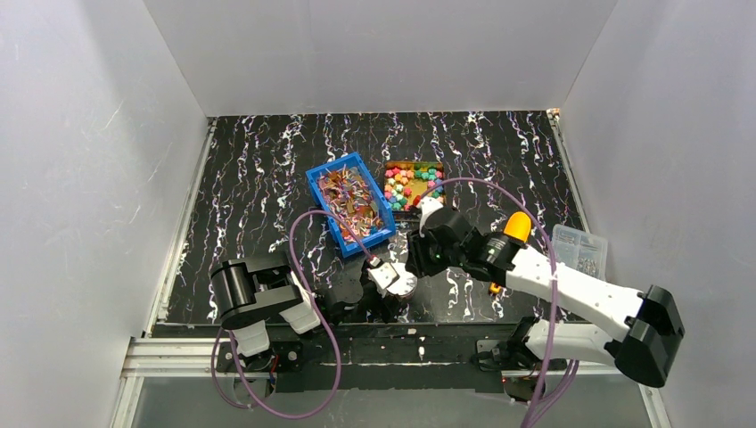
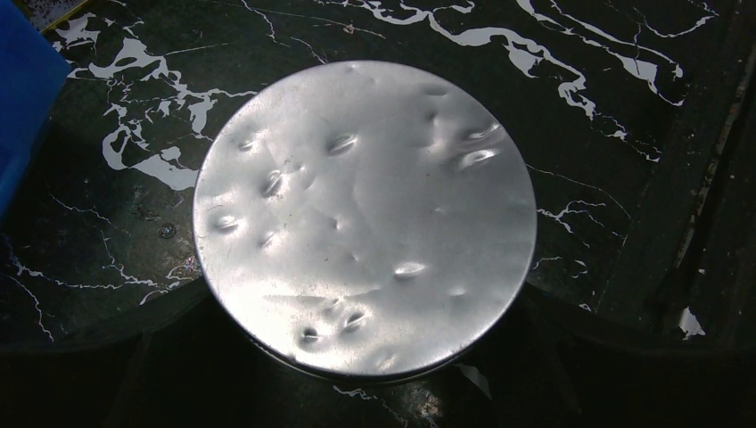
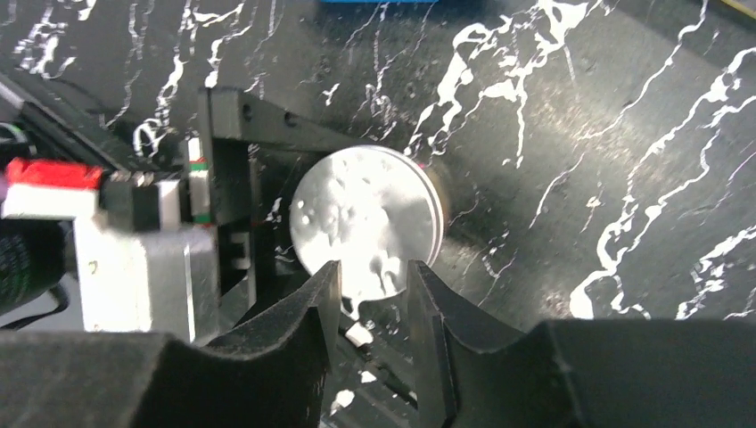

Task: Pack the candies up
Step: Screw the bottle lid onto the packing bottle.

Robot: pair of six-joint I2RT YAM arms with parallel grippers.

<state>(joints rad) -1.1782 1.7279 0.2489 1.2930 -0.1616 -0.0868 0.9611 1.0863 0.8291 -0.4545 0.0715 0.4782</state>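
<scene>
The candies [image 1: 412, 185] are lying in a tray [image 1: 413, 163] well beyond the tin [image 2: 364, 218] on the tabletop [image 1: 250, 187]. The left gripper [image 1: 390, 285] is gripping the tin, its jaws either side of it. The right gripper [image 3: 373, 276] is hovering over the tin, jaws narrow and holding nothing.

Seen from above, my enclosure is evenly, brightly lit, its white walls [image 1: 89, 134] washed pale. My left wrist view sinks into shadow along the bottom, while the dented tin lid [image 2: 365, 218] glares silver. In my right wrist view, my fingers [image 3: 299, 325] blur darkly along the lower edge.
</scene>
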